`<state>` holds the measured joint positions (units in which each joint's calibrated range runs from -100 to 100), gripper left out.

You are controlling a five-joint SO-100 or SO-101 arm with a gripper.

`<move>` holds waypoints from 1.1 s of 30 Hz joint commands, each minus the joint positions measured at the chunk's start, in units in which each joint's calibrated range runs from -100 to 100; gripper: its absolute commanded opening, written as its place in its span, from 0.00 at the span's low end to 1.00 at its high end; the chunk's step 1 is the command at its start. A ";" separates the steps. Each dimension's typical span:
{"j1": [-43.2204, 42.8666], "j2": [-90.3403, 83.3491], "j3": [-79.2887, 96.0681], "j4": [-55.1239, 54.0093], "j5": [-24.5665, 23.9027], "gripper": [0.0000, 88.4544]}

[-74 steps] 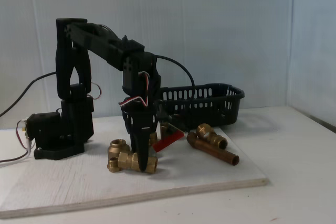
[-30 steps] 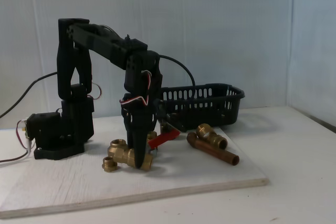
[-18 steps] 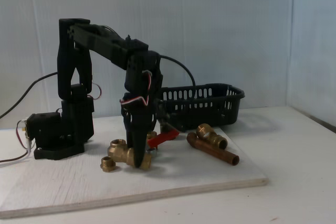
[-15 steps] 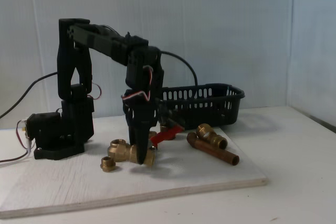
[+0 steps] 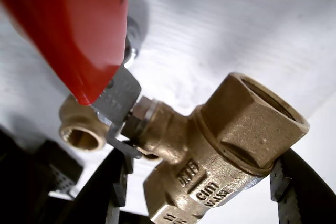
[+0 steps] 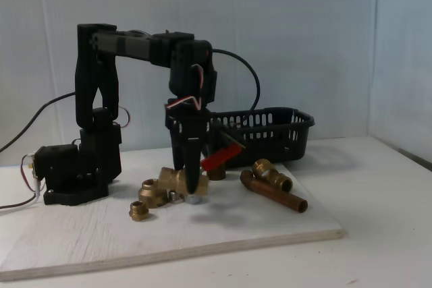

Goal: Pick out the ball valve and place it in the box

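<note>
The ball valve [image 6: 175,180] has a brass hexagonal-ended body and a flat red lever [image 6: 220,158]. My gripper [image 6: 194,192] points straight down and is shut on the brass body, holding it slightly above the white board. In the wrist view the valve [image 5: 226,145] sits between my two black fingers [image 5: 110,182], with its red lever [image 5: 73,30] slanting toward the upper left. The box [image 6: 270,133], a black slotted basket, stands behind and to the right of the gripper in the fixed view.
Two small brass couplings [image 6: 140,210] [image 6: 151,191] lie on the white board [image 6: 270,227] left of the gripper. A copper pipe with a brass elbow [image 6: 273,193] and another brass fitting [image 6: 271,174] lie to its right. The arm base [image 6: 74,173] stands at left.
The gripper closed on the valve, dragged it slightly left, then raised it off the board and shifted right. A small coupling was left lying apart at the left.
</note>
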<state>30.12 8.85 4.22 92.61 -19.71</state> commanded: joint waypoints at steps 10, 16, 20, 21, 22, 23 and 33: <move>-9.31 -1.86 -7.65 6.53 0.04 0.10; -10.93 -1.94 -12.25 6.62 -0.01 0.10; -12.78 -1.94 -15.50 6.71 -0.01 0.10; -13.37 -1.94 -16.13 6.71 -0.01 0.10; -14.03 -1.94 -16.59 6.71 -0.01 0.10; -14.77 -2.28 -16.95 6.71 -0.01 0.10; -23.70 -14.49 -13.61 6.79 -0.01 0.10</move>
<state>8.48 1.48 -8.58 98.45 -19.71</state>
